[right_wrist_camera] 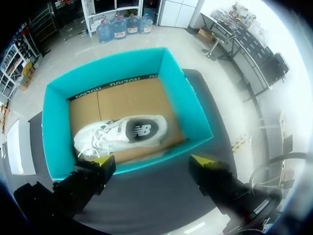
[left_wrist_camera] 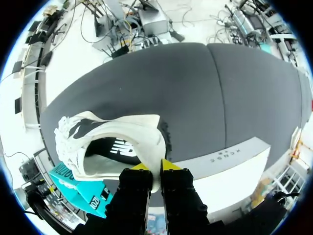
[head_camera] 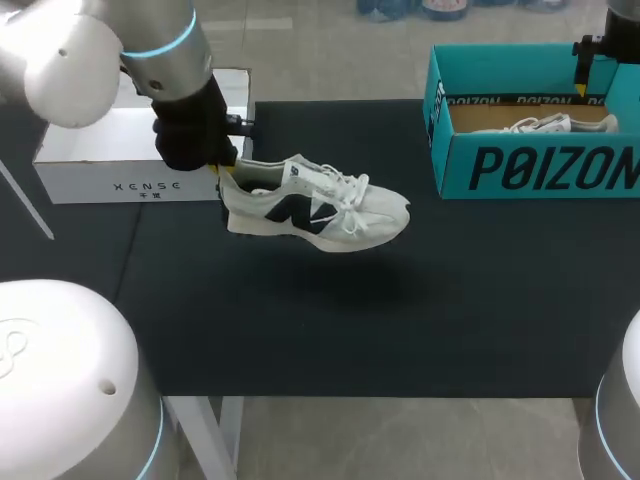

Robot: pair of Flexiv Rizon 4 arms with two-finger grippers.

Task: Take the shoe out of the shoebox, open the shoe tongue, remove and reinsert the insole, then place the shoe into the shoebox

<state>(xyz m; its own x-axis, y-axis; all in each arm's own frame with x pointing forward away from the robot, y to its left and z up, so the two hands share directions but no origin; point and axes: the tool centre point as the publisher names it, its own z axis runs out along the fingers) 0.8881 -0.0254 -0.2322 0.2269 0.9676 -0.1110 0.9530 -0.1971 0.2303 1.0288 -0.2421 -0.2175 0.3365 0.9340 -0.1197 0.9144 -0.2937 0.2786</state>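
Left gripper (left_wrist_camera: 155,166) pinches white sneaker (head_camera: 315,198) heel over mat (head_camera: 400,320) open middle; right gripper (right_wrist_camera: 151,160) spread above teal shoebox (right_wrist_camera: 54,122) at far-right edge.

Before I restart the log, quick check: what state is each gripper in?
Left gripper: shut on the white lace-up sneaker with dark logo, at its heel.
Right gripper: open, holding nothing, above the teal cardboard shoebox.

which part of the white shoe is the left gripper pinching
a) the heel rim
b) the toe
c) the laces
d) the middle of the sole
a: the left gripper clamps the white shoe at the back rim of its heel, one yellow tip on each side, with the toe pointing away from it.
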